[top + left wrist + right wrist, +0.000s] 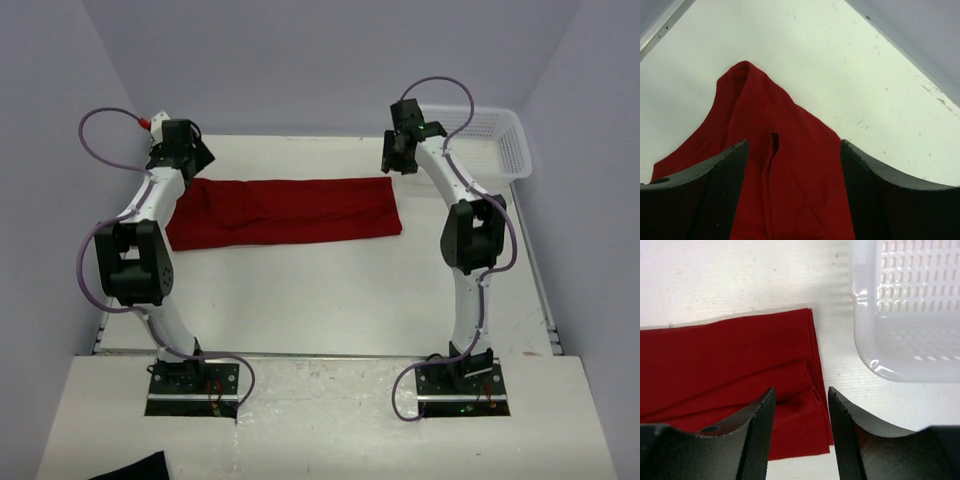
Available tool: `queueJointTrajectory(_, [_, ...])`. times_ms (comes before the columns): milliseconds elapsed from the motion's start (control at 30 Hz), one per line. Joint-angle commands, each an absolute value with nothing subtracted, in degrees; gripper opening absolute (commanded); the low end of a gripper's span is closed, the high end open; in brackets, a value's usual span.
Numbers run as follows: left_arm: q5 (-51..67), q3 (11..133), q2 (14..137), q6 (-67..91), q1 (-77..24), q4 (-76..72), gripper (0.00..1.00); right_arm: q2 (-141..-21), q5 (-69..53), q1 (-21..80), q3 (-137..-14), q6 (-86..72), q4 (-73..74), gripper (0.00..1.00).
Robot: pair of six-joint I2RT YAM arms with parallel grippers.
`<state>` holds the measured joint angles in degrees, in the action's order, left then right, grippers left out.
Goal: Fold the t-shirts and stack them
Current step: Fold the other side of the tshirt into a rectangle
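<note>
The dark red t-shirt (290,210) lies folded into a long band across the far half of the table. My left gripper (195,160) hovers over its left end. In the left wrist view the gripper (794,145) is open, and rumpled red cloth (790,170) lies beneath and between the fingers, gripped by neither. My right gripper (400,160) is over the shirt's right end. In the right wrist view that gripper (801,392) is open too, above the layered right edge of the t-shirt (730,360).
A white mesh basket (500,140) stands at the far right corner, just right of the shirt's end, and its rim (862,315) is close to my right fingers. A black cloth scrap (135,468) lies at the near left, in front of the arm bases.
</note>
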<state>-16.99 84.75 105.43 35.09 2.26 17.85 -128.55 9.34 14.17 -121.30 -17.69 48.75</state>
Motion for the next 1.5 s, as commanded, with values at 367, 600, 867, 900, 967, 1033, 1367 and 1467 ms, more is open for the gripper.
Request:
queueJointTrajectory(367, [7.37, 70.68, 91.14, 41.39, 1.59, 16.78, 0.68, -106.36, 2.65, 19.24, -99.07, -17.58, 42.63, 0.35])
queueJointTrajectory(600, [5.28, 65.13, 89.74, 40.79, 0.62, 19.59, 0.65, -99.41, 0.62, 21.36, -93.7, -18.81, 41.49, 0.37])
queueJointTrajectory(867, [-9.4, 62.14, 89.56, 39.11, -7.29, 23.38, 0.61, -95.1, -1.13, 21.45, -88.6, -18.81, 39.29, 0.37])
queueJointTrajectory(900, [-10.36, 62.05, 90.52, 38.94, -7.64, 23.29, 0.61, -94.58, -1.32, 21.45, -88.25, -18.81, 39.11, 0.37])
queueJointTrajectory(967, [-11.07, 61.79, 91.4, 39.2, -8.35, 23.29, 0.6, -94.22, -1.23, 21.45, -87.37, -18.63, 39.02, 0.37])
queueJointTrajectory(1033, [-12.91, 61.87, 92.9, 39.37, -8.61, 23.73, 0.6, -93.43, -0.79, 21.36, -86.49, -18.37, 38.85, 0.37])
queueJointTrajectory(1367, [-18.54, 65.13, 99.14, 42.63, -8.7, 26.63, 0.51, -92.2, -2.02, 21.01, -84.99, -17.93, 37.79, 0.38])
queueJointTrajectory(1467, [-18.11, 65.65, 100.36, 42.63, -8.7, 25.67, 0.5, -92.28, -1.85, 20.92, -84.9, -17.75, 37.79, 0.38])
